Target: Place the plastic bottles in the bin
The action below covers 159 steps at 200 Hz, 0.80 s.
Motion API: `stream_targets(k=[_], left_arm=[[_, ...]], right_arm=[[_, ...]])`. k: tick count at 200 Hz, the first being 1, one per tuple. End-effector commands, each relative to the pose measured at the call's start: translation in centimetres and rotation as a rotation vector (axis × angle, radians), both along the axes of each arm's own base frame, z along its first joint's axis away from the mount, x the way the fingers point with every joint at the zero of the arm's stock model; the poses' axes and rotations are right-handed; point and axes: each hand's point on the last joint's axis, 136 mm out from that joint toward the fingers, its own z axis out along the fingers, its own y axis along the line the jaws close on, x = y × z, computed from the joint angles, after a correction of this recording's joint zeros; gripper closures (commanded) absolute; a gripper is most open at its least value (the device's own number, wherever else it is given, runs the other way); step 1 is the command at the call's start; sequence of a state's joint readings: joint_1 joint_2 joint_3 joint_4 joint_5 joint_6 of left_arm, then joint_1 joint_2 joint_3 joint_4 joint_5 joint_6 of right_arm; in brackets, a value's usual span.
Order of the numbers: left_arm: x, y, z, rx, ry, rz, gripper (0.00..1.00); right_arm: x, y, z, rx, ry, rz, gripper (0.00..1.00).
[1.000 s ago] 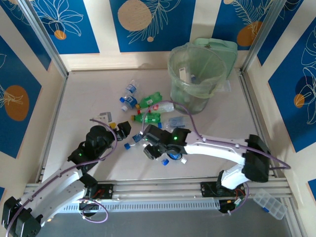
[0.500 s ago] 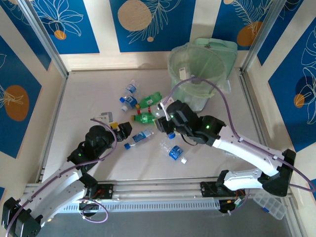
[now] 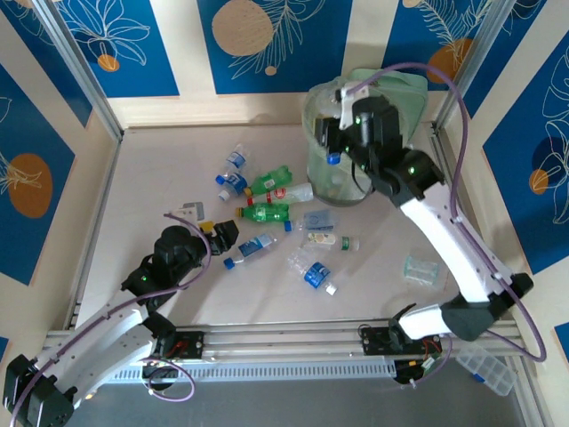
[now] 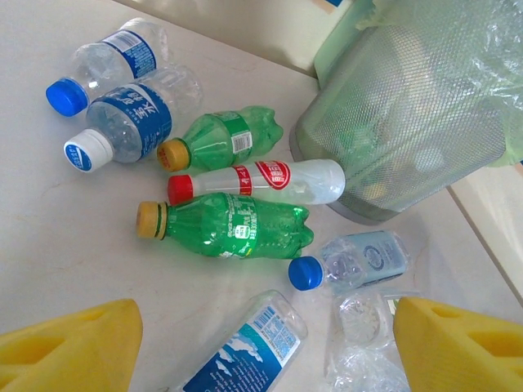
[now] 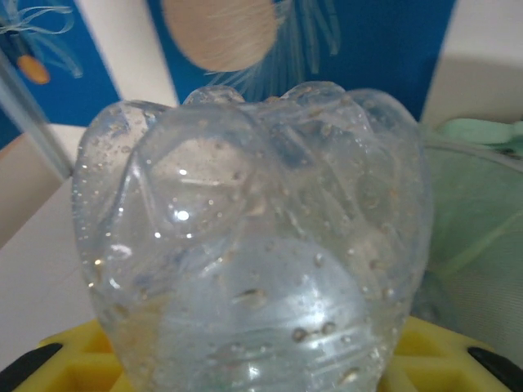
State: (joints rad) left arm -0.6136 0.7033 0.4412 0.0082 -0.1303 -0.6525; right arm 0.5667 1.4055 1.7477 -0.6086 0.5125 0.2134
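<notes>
A robotics lab test cell rather than a lived-in room. A bare pale table (image 3: 160, 178) is fenced in by aluminium frame posts (image 3: 76, 67) and backed by wall panels (image 3: 267, 36) printed with blue leaves and orange discs. Two white robot arms, the left arm (image 3: 98, 334) and the right arm (image 3: 444, 231), are bolted to metal rails (image 3: 284, 342) along the table's near edge.

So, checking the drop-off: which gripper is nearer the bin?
Right. The right gripper, holding a bottle, is over the bin rim; the left gripper is far to its near-left.
</notes>
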Motion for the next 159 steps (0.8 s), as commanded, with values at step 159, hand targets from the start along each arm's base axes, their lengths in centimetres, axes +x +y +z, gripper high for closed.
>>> stream_targets(k=[159], left_arm=[[0.2,-1.0,1.8,-0.020,-0.030,-0.036,0.20]], right_arm=[[14.0,-9.4,-16.0,-0.305,0.546,-0.287,0.55]])
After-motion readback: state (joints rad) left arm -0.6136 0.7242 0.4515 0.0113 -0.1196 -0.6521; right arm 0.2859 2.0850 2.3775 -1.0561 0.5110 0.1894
